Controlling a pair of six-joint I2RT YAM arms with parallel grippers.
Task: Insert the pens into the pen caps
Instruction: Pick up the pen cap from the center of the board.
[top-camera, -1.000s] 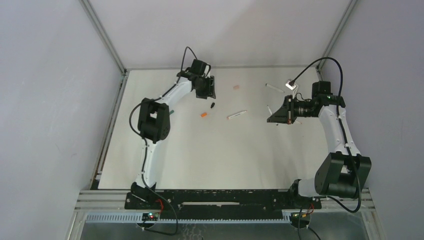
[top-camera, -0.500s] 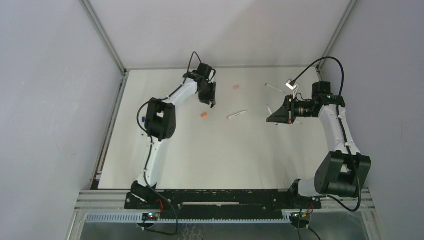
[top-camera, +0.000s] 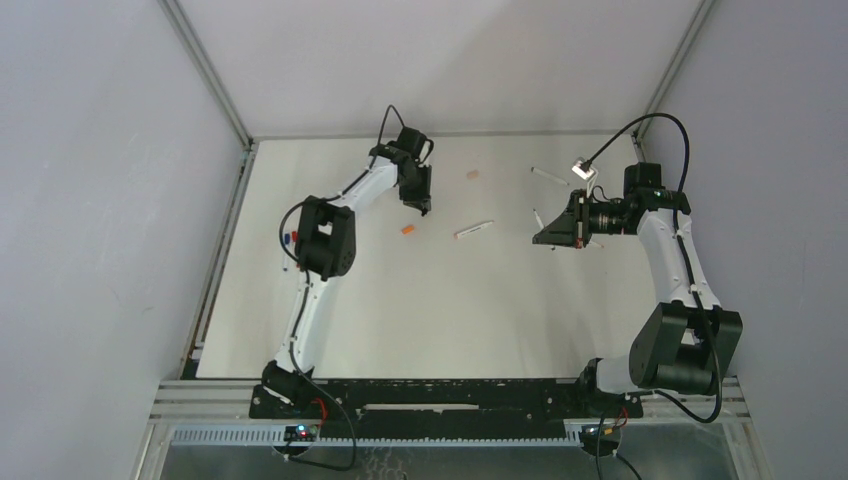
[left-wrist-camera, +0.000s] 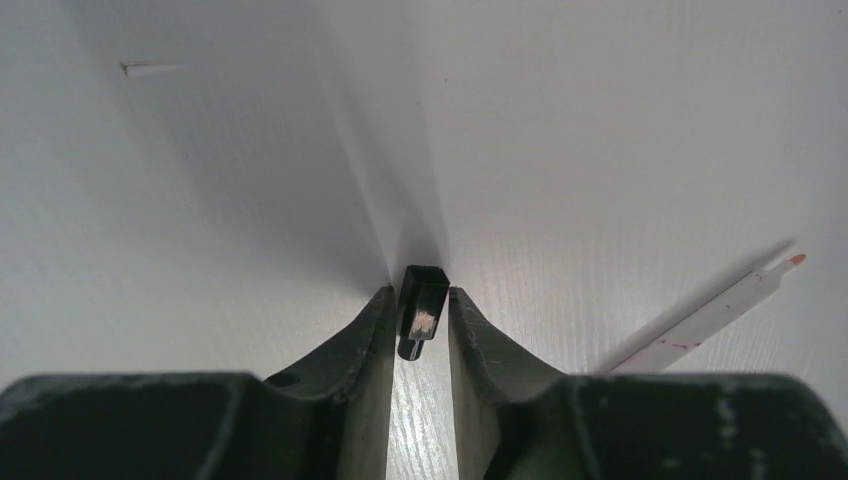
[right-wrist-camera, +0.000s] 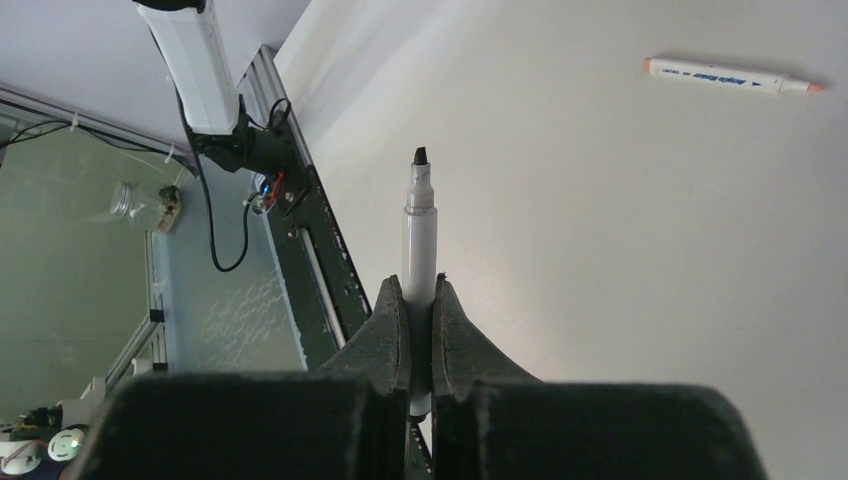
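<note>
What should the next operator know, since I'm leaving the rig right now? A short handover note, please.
Left end effector: fingers flank the black cap on the table; whether it is gripped is unclear.
Right end effector: shut on the black-tipped pen.
Loose on the table: orange cap, pink cap, orange-tipped pen, far pen.
Done: blue and red pens capped.
Left: likely secure the black cap, join it to the held pen, then match the rest.
</note>
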